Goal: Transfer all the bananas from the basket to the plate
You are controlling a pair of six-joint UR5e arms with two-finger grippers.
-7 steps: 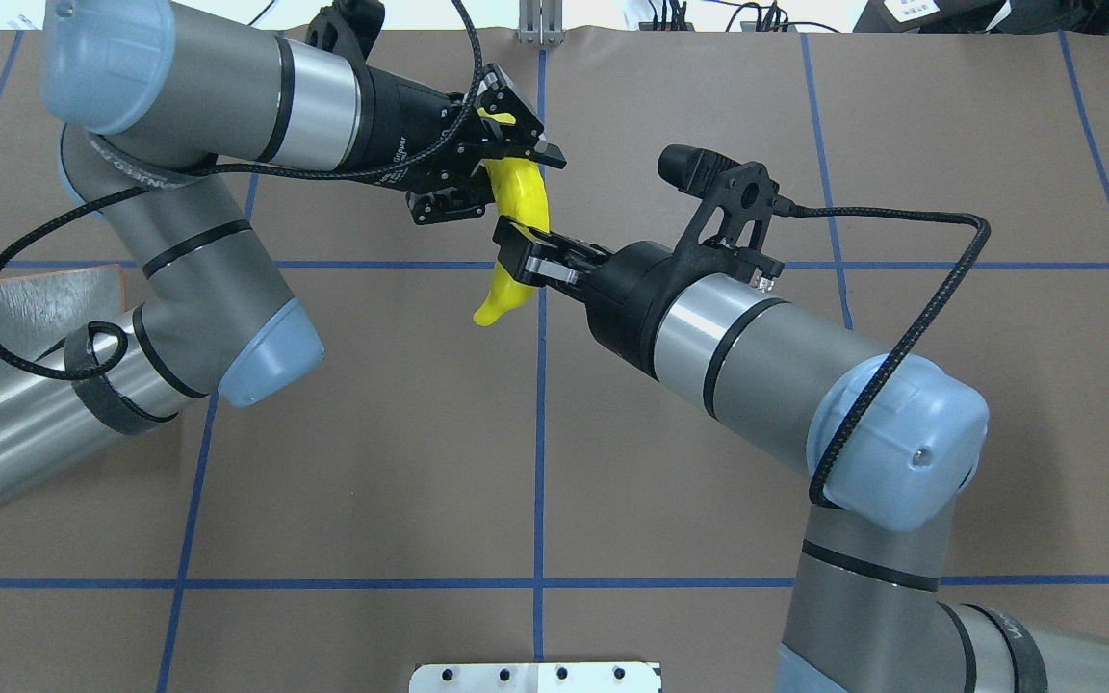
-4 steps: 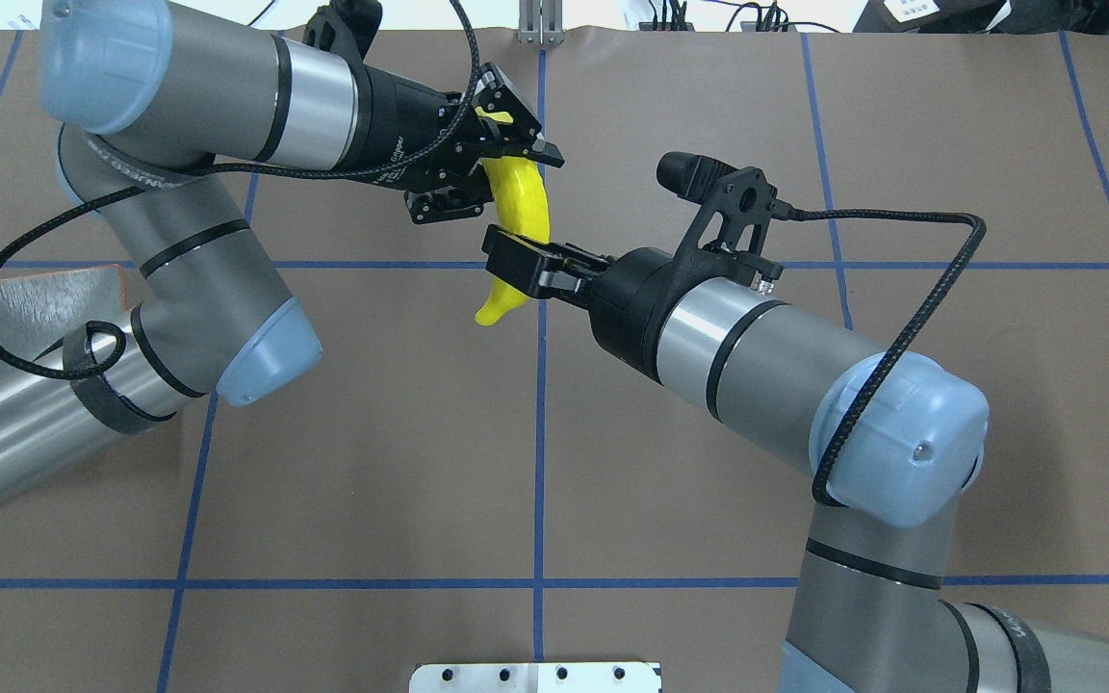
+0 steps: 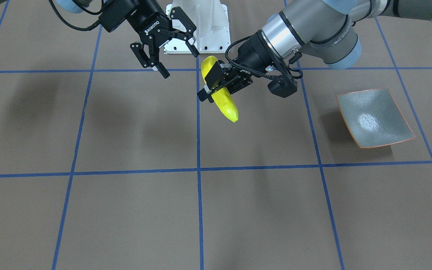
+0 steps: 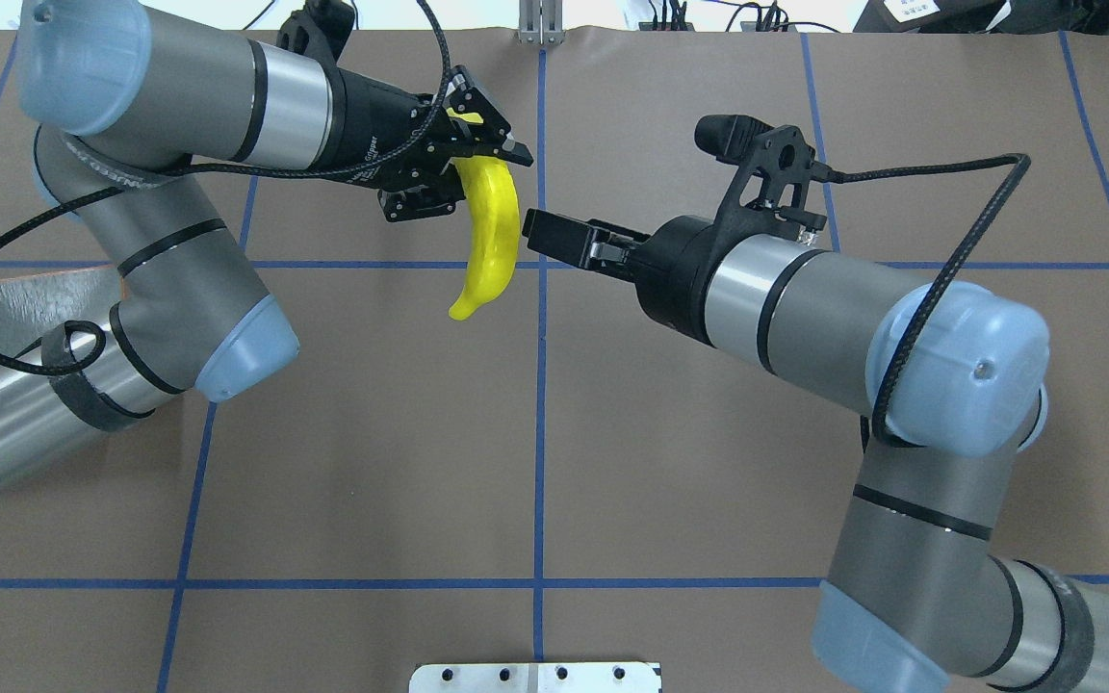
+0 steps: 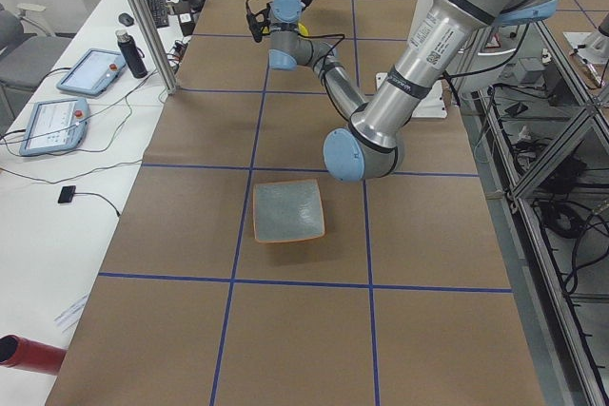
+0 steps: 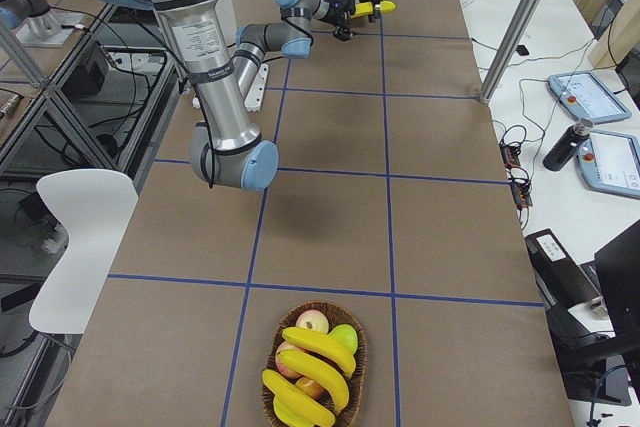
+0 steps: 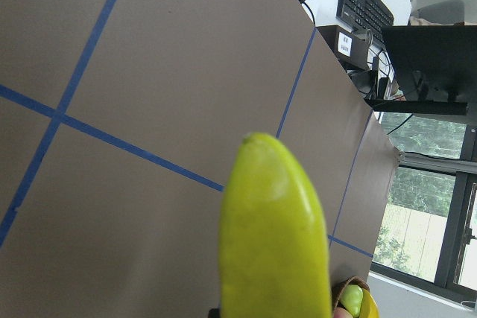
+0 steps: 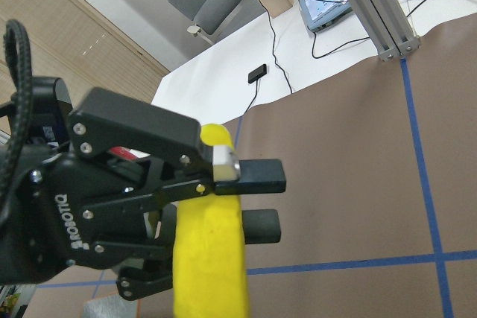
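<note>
Item: one banana (image 4: 492,226), pinched in its upper half by my left jaws and held clear above the tabletop (image 3: 126,210) at mid-table, free tip hanging down. Right jaws: spread wide and empty, just beside the banana, not touching it. Plate (image 3: 375,120): bare, on my left side, well apart from the banana. Basket (image 6: 362,352): at the right end of the tabletop, holding what look like three bananas (image 6: 315,347) over other fruit. Step in hand, as I judge it: the carrying leg of the first transfer, with the banana on the plate-side arm. Next move calls for swinging the left arm over the plate and releasing low, so the curved fruit does not roll off. The right arm is free for the basket. Not made out: the exact banana count in the basket, since they overlap; the plate in the overhead view, mostly under my left arm; jaw contact in the left wrist view, filled with yellow.
</note>
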